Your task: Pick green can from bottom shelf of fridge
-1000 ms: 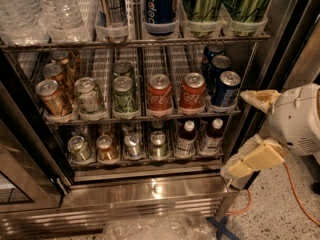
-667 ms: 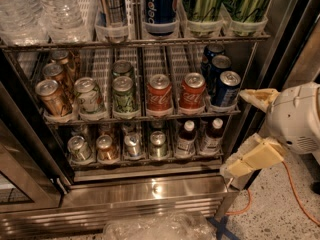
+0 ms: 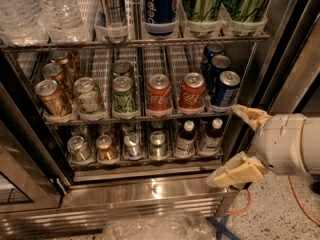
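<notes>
The fridge (image 3: 150,190) stands open in front of me. Its bottom shelf (image 3: 145,166) holds a row of small cans and two dark bottles (image 3: 186,139). The green can (image 3: 158,145), with a dark body and a silver top, stands fourth from the left in that row. My gripper (image 3: 236,144) is outside the fridge at the right, level with the bottom shelf. It is open and empty. One tan finger (image 3: 250,116) is up and the other (image 3: 235,172) is down. It is well to the right of the can.
The shelf above holds red Coca-Cola cans (image 3: 159,93), green-and-white patterned cans (image 3: 123,95) and blue Pepsi cans (image 3: 226,88). The top shelf holds water bottles (image 3: 60,9) and tall cans. A crumpled plastic bag (image 3: 160,228) and an orange cable (image 3: 295,194) lie on the floor.
</notes>
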Controlling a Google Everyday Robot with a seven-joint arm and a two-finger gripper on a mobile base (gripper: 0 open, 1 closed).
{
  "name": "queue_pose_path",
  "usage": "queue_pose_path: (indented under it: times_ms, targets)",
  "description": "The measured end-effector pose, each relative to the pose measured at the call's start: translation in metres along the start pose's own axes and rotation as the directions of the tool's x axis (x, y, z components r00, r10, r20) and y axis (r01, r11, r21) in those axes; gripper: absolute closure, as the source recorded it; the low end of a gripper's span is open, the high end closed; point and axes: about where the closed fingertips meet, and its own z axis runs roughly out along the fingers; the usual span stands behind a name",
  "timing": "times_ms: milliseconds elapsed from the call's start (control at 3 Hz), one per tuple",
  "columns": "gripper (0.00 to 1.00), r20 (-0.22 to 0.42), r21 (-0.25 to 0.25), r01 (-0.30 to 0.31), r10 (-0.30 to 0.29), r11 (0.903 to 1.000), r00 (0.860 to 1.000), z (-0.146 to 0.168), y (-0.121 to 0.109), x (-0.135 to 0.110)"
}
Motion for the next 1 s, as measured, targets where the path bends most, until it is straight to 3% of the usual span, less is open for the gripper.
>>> queue_pose_path:
  times_ms: [333,667,1000]
  targets:
    - [0.0,0.088,0.013,-0.035,0.034,0.9993,0.996,0.035,0.021,0.017]
    - [0.0,0.193,0.012,-0.133,0.128,0.991,0.973,0.071,0.047,0.044]
    - [0.0,0.256,0.015,-0.123,0.115,0.9923,0.96,0.076,0.05,0.03]
